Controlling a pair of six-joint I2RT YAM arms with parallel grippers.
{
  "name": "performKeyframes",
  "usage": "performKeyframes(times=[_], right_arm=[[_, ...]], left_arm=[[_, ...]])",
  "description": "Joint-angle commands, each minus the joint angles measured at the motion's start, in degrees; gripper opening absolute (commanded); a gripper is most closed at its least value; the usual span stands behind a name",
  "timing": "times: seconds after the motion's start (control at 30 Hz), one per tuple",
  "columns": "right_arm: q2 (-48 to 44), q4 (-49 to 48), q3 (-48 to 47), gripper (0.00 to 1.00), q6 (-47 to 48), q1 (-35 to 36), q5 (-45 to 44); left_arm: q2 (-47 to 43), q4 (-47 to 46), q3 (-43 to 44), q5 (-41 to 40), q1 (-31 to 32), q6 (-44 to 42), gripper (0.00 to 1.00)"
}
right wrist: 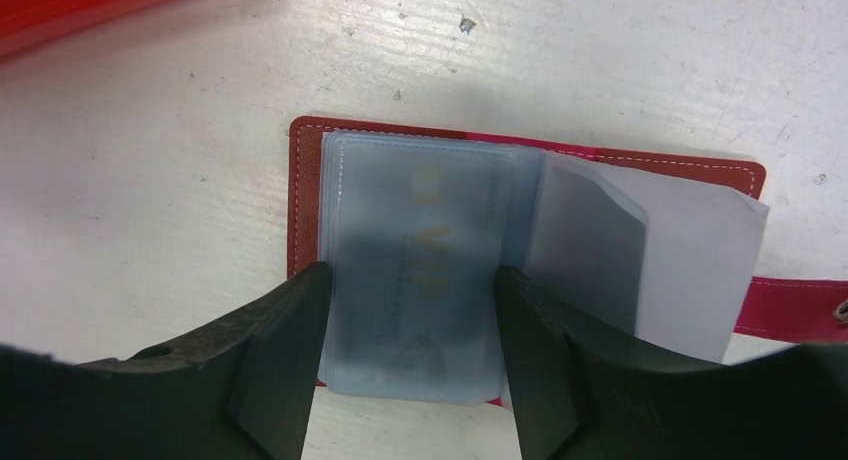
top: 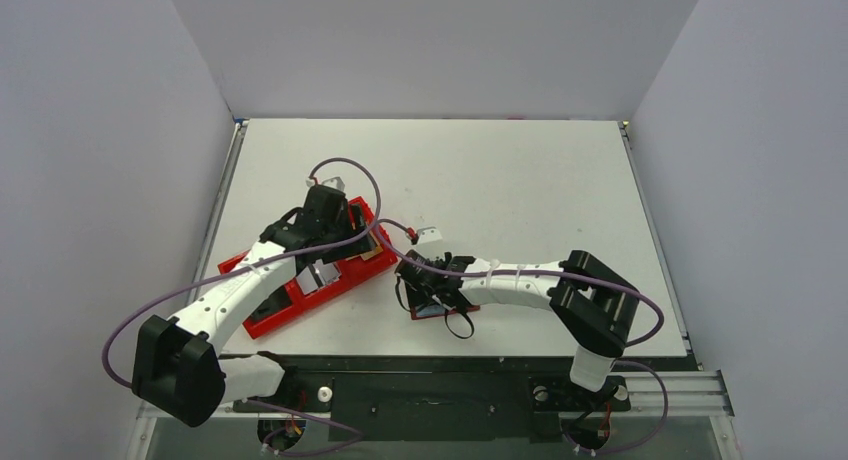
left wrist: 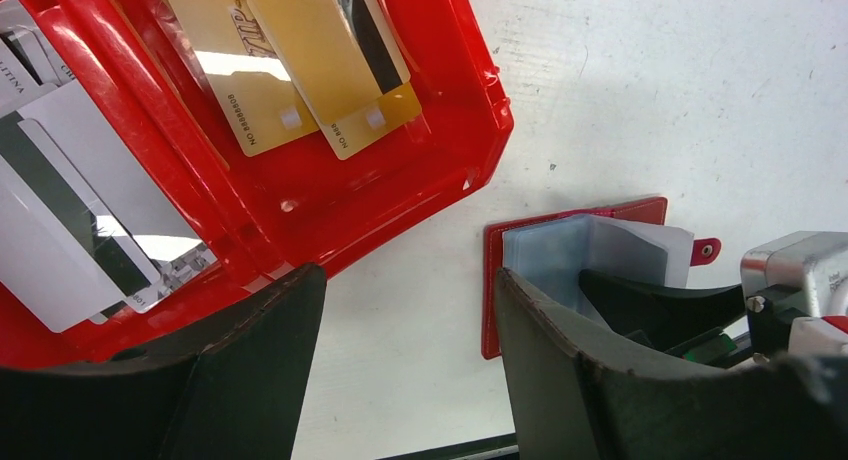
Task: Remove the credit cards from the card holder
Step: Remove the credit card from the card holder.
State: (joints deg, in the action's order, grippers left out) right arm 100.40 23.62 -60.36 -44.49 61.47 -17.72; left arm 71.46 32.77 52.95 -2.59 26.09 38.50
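I see my right end effector (right wrist: 410,275) spread astride the open card holder (right wrist: 530,230) near the surface (top: 520,180) front edge — left end effector (left wrist: 408,280) apart, empty, by the red tray (left wrist: 440,180) of credit cards (left wrist: 290,70).

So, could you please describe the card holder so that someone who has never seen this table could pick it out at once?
On the white table, find the big bright red tray holding loose cards. Just right of it, under the right gripper, lies the card holder. It is smaller and darker red, lying open like a book with cloudy plastic sleeves and a red strap tab.
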Motion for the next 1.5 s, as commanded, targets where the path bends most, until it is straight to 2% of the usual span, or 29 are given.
performKeyframes(times=[0.0,0.17,0.33,0.43,0.53,0.8,0.97,1.07,1.2,1.37,1.47], right_arm=[[0.4,-2.78,1.44,0.54,-0.93,-0.7,0.25],[-0.22,-4.65,3.87,0.41,-1.53,-2.01,1.94],[-2.83,-9.32,7.45,0.39,-1.92,-3.71,5.68],[-4.3,-12.16,10.19,0.45,-1.98,-5.13,8.26],[-5.72,-13.28,11.33,0.55,-1.93,-5.83,9.34],[-7.14,-15.68,12.91,0.57,-2.67,-6.67,11.5],[-7.41,-16.61,13.32,0.66,-2.79,-6.63,12.21],[-7.69,-16.57,13.48,0.67,-2.96,-6.65,12.05],[-8.66,-16.38,14.33,0.63,-4.08,-6.84,10.76],[-8.42,-16.53,15.11,0.5,-4.72,-7.17,10.64],[-7.1,-16.15,14.83,0.49,-4.77,-7.08,10.57]], left_arm=[[0.23,-3.0,-0.47,0.98,-0.07,-0.12,0.6],[0.71,-3.34,-0.74,1.05,0.22,0.18,0.6],[1.78,-3.91,-0.71,1.46,1.03,0.55,0.6],[2.65,-4.24,-0.41,1.41,1.9,0.73,0.6],[3.24,-4.41,-0.2,1.21,2.79,1.16,0.6],[4.54,-4.81,-0.07,1.11,3.91,1.53,0.6],[4.82,-4.87,-0.36,1.17,4.22,1.57,0.6],[4.91,-4.94,-0.42,1.09,4.36,1.66,0.6],[4.87,-4.91,-0.48,0.94,4.49,1.77,0.6],[4.92,-5.03,-0.61,0.92,4.65,1.76,0.6],[5.03,-5.01,-0.51,0.99,4.9,1.75,0.6]])
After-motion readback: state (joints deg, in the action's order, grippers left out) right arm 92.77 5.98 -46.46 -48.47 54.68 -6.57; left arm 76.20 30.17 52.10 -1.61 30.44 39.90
